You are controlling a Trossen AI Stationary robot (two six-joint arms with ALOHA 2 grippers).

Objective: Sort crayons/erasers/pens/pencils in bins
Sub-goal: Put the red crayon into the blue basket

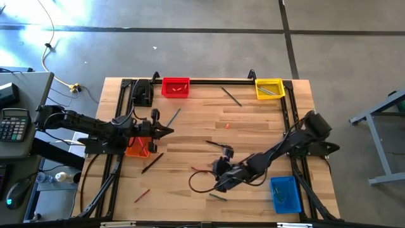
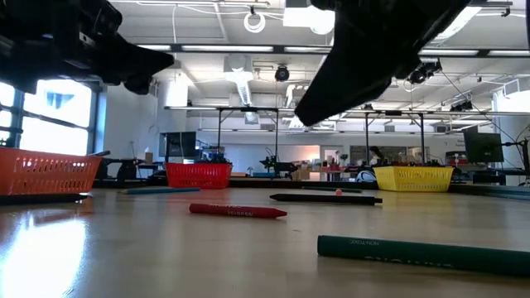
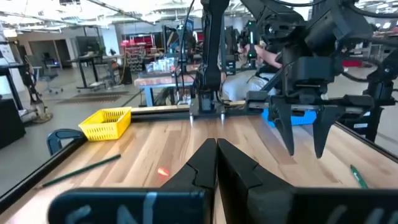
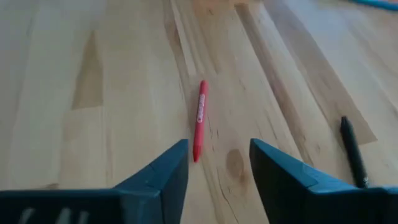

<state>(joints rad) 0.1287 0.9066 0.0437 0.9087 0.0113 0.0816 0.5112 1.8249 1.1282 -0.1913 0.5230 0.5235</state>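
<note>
Pale wooden planks are forming the table [image 1: 209, 123], with bins at its edges. Hovering low over it, the right end effector [image 4: 217, 163] is spreading its fingers [image 4: 163, 171] wide, gripping nothing; a red crayon [image 4: 199, 118] is lying flat just ahead of the gap, and a black pen [image 4: 353, 151] is resting off to one side. Well apart from it, the left end effector [image 3: 216, 163] is hanging with fingers pressed together beside the orange bin [image 1: 137, 147], empty.
</note>
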